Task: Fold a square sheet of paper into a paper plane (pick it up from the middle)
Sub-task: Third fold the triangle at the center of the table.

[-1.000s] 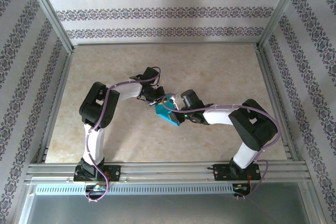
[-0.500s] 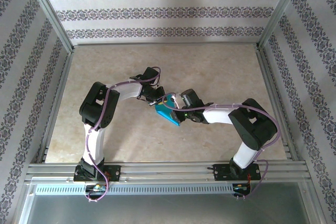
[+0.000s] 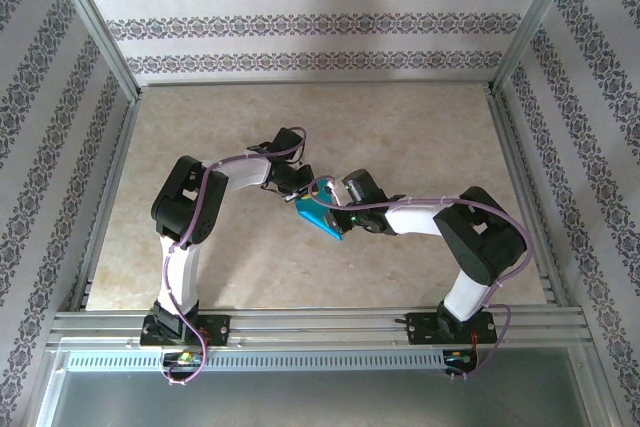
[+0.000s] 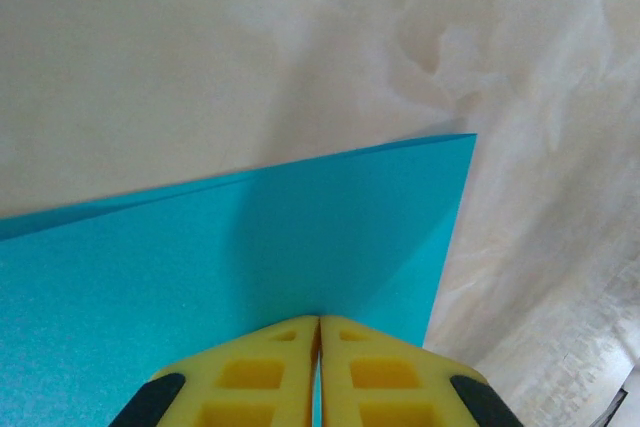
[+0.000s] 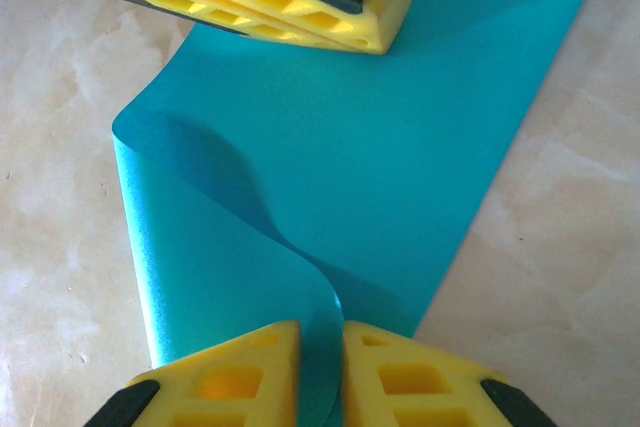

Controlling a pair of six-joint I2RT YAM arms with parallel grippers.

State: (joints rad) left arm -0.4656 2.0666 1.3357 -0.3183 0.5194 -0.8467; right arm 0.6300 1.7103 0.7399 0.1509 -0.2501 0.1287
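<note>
Over the last second your right end effector (image 5: pixel 320 332) has crept toward the left end effector (image 4: pixel 319 322). The sheet of paper (image 3: pixel 320 215) stretched between them now looks narrower from above, so a fold seems to be forming. Both end effectors are close together. The left presses down on the sheet and the right pinches the curled near edge, over the table (image 3: pixel 400 127).

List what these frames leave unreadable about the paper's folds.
Top external: paper too small; creases unreadable.
Left wrist: left gripper covers the spot it presses; frame crops the paper's left side.
Right wrist: curled flap hides layers beneath, near right gripper.
</note>
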